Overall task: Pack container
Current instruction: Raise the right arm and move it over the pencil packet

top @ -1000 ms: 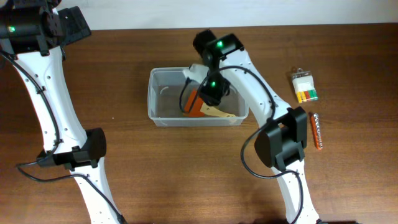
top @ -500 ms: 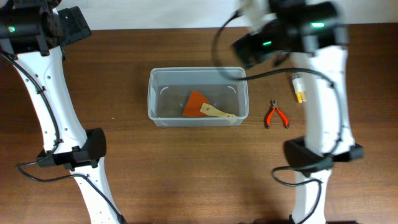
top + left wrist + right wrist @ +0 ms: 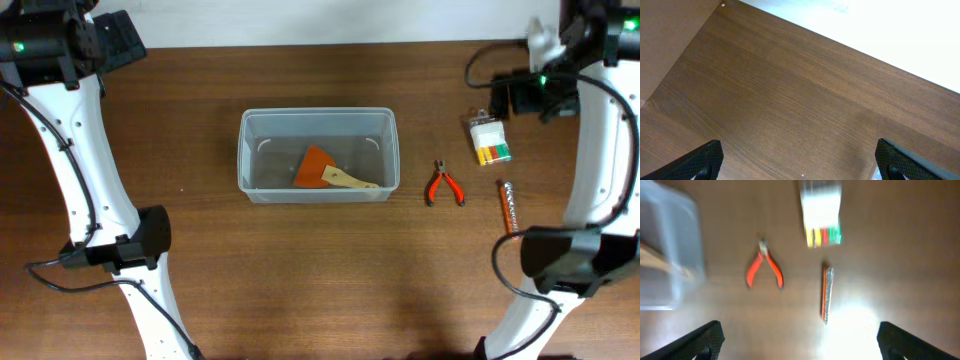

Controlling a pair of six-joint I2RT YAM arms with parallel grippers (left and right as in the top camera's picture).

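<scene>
Clear plastic container (image 3: 318, 113) at mid-table, orange scraper (image 3: 316, 166) already inside. Next, probably, the card of coloured bits, lying well right of the container. Bring the right gripper (image 3: 800, 342), fingers spread and empty, straight down over it. Turn the wrist to set the pads across both long sides of the card, not the ends. Close squarely, then lift clear of the rim before crossing over. Left gripper (image 3: 799, 162) likewise spread, empty, above bare table (image 3: 790, 90). Slick red plier grips on a dark metal nose; pale wooden scraper handle; rounded container corners. Further right, the card and a slim orange-handled tool (image 3: 508, 208).
</scene>
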